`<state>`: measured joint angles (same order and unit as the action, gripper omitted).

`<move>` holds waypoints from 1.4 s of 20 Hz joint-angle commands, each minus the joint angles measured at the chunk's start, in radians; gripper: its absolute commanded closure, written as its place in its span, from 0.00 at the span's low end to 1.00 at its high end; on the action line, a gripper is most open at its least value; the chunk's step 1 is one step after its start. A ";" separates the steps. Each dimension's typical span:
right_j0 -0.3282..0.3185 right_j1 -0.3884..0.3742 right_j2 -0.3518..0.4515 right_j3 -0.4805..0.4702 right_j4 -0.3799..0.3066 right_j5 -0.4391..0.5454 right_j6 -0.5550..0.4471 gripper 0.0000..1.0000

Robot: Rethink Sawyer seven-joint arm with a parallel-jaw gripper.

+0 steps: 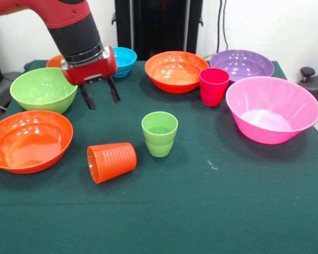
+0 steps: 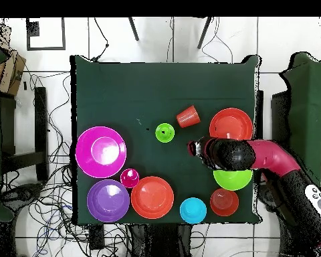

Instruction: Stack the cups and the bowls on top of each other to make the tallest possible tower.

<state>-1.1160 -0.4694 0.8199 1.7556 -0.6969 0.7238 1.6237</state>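
My gripper (image 1: pixel 101 98) hangs open and empty above the table, just right of the green bowl (image 1: pixel 43 89) and behind the orange cup (image 1: pixel 111 161), which lies on its side. The light green cup (image 1: pixel 159 133) stands upright mid-table. The magenta-red cup (image 1: pixel 213 86) stands upright between the far orange bowl (image 1: pixel 175 70) and the pink bowl (image 1: pixel 272 109). In the overhead view the gripper (image 2: pixel 192 148) is between the green cup (image 2: pixel 164 132) and the green bowl (image 2: pixel 233 179), with the orange cup (image 2: pixel 187 116) beyond it.
A wide orange bowl (image 1: pixel 29 140) sits at the front left. The purple bowl (image 1: pixel 241 64), small blue bowl (image 1: pixel 123 60) and small orange bowl (image 1: pixel 55 61) stand along the far edge. All bowls stand apart, open side up.
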 commanded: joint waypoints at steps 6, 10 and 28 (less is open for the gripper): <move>0.047 0.084 0.026 -0.107 -0.091 0.082 -0.365 0.00; 0.054 0.076 0.033 -0.117 -0.087 0.098 -0.372 0.00; 0.055 0.078 0.047 -0.141 -0.079 0.150 -0.407 0.00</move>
<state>-1.1041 -0.4073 0.8421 1.7089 -0.7137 0.7572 1.6054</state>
